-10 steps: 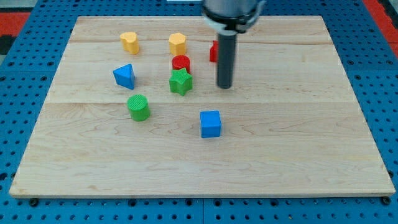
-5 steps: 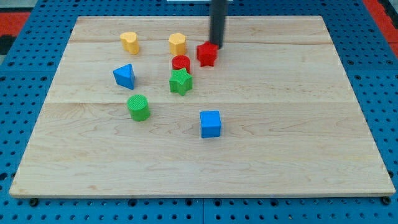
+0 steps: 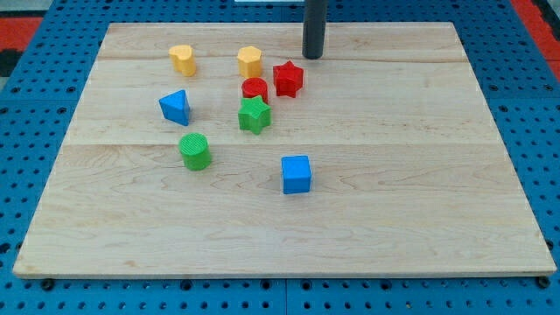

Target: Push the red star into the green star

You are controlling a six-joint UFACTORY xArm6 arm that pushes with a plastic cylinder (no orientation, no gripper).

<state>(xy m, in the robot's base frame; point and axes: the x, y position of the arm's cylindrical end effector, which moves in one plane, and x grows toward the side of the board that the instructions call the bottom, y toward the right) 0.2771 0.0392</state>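
The red star (image 3: 287, 79) lies in the upper middle of the wooden board. The green star (image 3: 255, 115) lies below and to its left. A red cylinder (image 3: 255, 89) stands between them, touching the green star's top and close beside the red star's left. My tip (image 3: 313, 56) is above and to the right of the red star, a short gap away from it.
A yellow block (image 3: 250, 61) and a yellow heart-like block (image 3: 183, 59) lie near the view's top left. A blue triangle block (image 3: 175, 107), a green cylinder (image 3: 195, 150) and a blue cube (image 3: 297, 174) lie lower down. The board's far edge (image 3: 367, 24) is just above my tip.
My rod moved from below the red star up to its upper right. The red star slid slightly down and left, then the tip drew back a little toward the view's top.
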